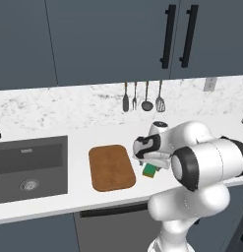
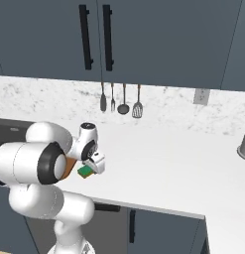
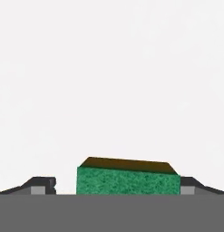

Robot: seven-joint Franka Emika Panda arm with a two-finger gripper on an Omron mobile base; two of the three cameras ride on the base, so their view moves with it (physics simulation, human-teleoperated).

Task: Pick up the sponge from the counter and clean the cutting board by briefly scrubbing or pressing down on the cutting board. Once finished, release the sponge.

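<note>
Between pincer (image 3: 117, 189) tips, sponge (image 3: 128, 181).

The sponge (image 1: 150, 170) is a small block with a green top and a yellow part under it. It sits on the white counter (image 1: 69, 123), just beside the right edge of the cutting board (image 1: 111, 167). From the hand camera its green face (image 3: 128, 180) looks rough and fuzzy, with white counter all around. The cutting board is a flat brown wooden shape with round corners, lying flat on the counter. The counter is long and plain white
</note>
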